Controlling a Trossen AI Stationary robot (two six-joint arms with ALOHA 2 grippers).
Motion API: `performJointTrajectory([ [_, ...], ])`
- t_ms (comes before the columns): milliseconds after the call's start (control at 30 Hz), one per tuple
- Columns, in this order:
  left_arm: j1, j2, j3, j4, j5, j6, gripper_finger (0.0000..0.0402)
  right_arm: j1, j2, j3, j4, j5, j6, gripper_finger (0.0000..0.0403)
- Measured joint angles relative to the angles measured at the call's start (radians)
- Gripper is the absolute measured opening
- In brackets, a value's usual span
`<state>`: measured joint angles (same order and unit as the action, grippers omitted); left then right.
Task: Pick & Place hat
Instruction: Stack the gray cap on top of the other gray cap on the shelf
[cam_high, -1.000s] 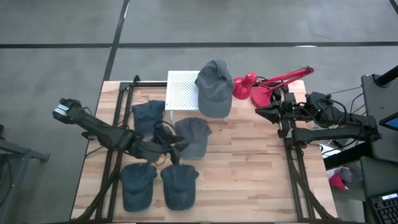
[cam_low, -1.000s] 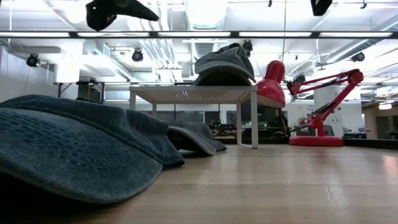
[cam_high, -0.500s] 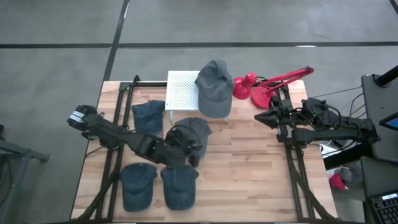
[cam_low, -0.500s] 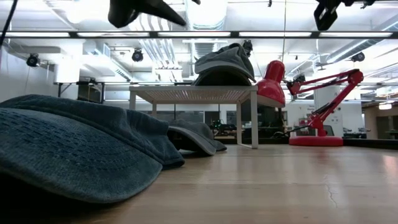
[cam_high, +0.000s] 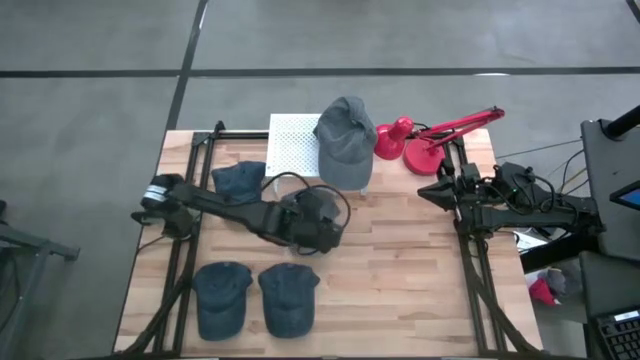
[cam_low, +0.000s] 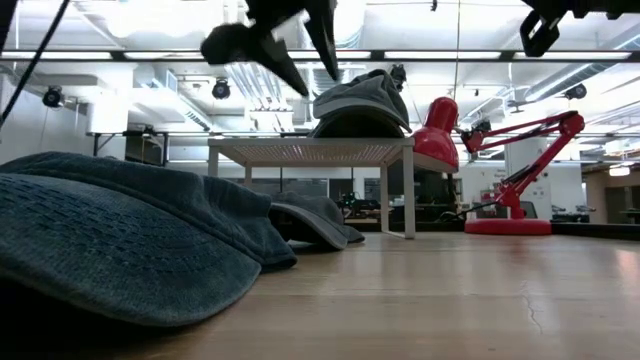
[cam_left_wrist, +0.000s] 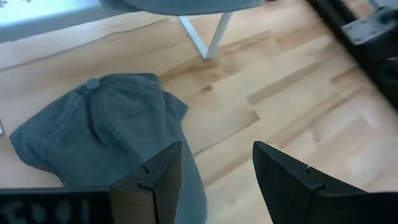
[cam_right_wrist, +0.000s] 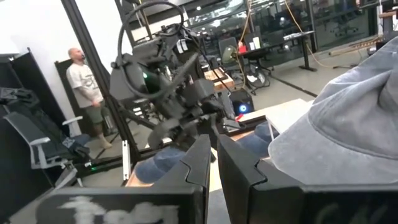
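- The left gripper (cam_high: 325, 228) hangs above the middle of the table, its two dark fingers (cam_left_wrist: 152, 180) spread apart with nothing between them.
- Right below it lies a grey-blue hat (cam_left_wrist: 106, 134) flat on the wood; the fingers are over the hat's edge, but I cannot tell whether they touch it.
- The left arm (cam_high: 215, 205) stretches low across the table from its left side, bent at the elbow and reaching toward the centre.
- Just beyond the hat stands a small white stand (cam_high: 293, 147), with a grey hat (cam_high: 345, 140) draped over its right end.
- A dark blue hat (cam_high: 238, 181) lies beside the stand, and two more blue hats (cam_high: 222, 298) (cam_high: 288, 298) sit side by side near the front edge.
- A red desk lamp (cam_high: 430, 138) stands at the back right.
- The right gripper (cam_high: 432, 190) waits by the table's right edge, fingers (cam_right_wrist: 199, 163) nearly together and holding nothing.
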<state>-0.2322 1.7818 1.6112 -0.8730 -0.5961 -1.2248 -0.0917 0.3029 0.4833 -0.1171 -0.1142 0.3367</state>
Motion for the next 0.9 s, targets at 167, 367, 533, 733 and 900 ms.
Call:
performJointTrajectory([
  [167,0.022,0.022,0.000,0.001,0.007,-0.023,0.0195,0.000,-0.015,-0.009,-0.001,0.000,-0.002,0.0028],
  [367,0.034,0.025,-0.003,0.007,0.010,-0.042,0.0195,0.000,-0.013,-0.009,-0.001,0.000,-0.024,0.0028],
  [533,0.043,0.025,-0.003,0.009,0.017,-0.030,0.0195,0.000,-0.013,-0.009,-0.001,0.000,-0.031,0.0028],
  [733,0.065,0.025,-0.003,0.009,0.099,-0.072,0.0195,0.000,-0.013,-0.009,-0.001,0.000,-0.034,0.0028],
  [900,0.075,0.028,-0.007,0.006,0.098,-0.078,0.0204,0.000,-0.013,-0.009,-0.002,0.000,-0.034,0.0028],
])
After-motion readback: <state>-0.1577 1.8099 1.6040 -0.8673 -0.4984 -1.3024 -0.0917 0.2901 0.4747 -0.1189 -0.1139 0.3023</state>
